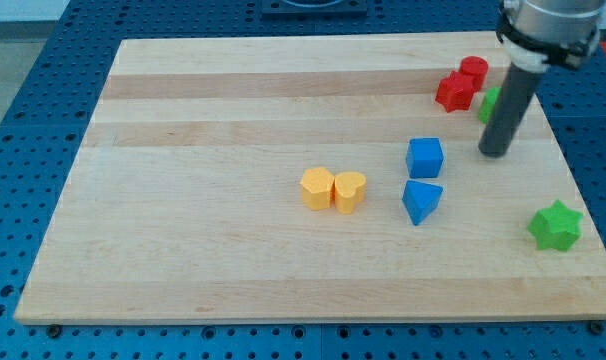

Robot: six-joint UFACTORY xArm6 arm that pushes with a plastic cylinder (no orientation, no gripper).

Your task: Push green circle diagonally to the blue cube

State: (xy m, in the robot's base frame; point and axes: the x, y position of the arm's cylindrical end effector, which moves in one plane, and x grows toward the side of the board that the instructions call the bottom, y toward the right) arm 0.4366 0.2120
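The green circle (490,103) sits near the view's upper right, mostly hidden behind my rod; only its left edge shows. The blue cube (424,157) stands near the middle right of the wooden board (213,130). My tip (494,153) rests on the board just below the green circle and to the right of the blue cube, a short gap away from the cube.
A red star (452,91) and a red cylinder (473,71) touch each other left of the green circle. A blue triangular block (420,201) lies below the blue cube. A yellow hexagon (317,188) and yellow heart (350,191) sit mid-board. A green star (555,226) lies at lower right.
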